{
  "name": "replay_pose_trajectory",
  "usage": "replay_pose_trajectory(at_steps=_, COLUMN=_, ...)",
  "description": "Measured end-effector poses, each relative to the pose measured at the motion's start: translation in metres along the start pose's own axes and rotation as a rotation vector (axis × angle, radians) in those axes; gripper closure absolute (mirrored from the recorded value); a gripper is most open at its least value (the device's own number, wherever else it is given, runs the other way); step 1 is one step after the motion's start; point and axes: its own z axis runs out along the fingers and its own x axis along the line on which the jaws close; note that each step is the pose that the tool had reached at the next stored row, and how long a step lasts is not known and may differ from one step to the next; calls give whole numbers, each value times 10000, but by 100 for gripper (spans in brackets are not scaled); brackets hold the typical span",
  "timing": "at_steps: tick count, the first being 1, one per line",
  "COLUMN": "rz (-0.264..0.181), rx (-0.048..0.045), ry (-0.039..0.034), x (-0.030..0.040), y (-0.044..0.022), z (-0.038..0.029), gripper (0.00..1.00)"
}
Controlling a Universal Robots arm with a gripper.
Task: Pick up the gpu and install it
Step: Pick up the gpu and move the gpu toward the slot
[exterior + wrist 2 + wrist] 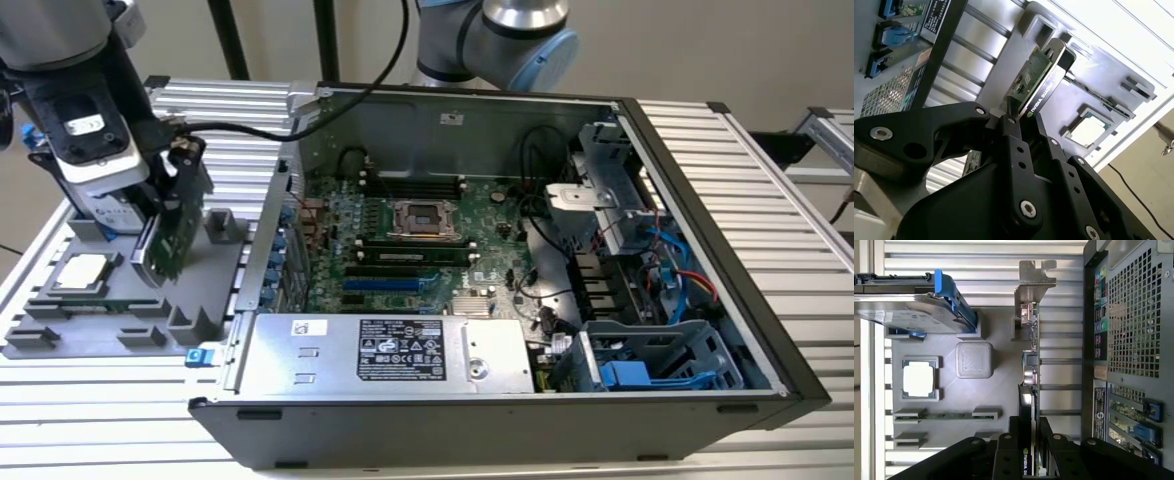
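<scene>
Gripper (1021,114) pinches gpu (1040,75) upright over grey tray (120,300), at the exterior view's left; not yet installed in case (427,130).

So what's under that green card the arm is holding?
A grey parts tray lies under the gpu, which the end effector grips. The card's own body hides whether its lower edge touches the tray.

The gpu (1029,371) has a shiny metal bracket (1035,280), the tray (979,402) matt plastic.
</scene>
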Motion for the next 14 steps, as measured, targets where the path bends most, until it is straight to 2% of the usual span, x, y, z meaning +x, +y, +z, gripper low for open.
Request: replay_pose_trajectory(at_steps=14, rz=0, rx=0, ry=-1, x=-2, y=6, z=-124, gripper=100)
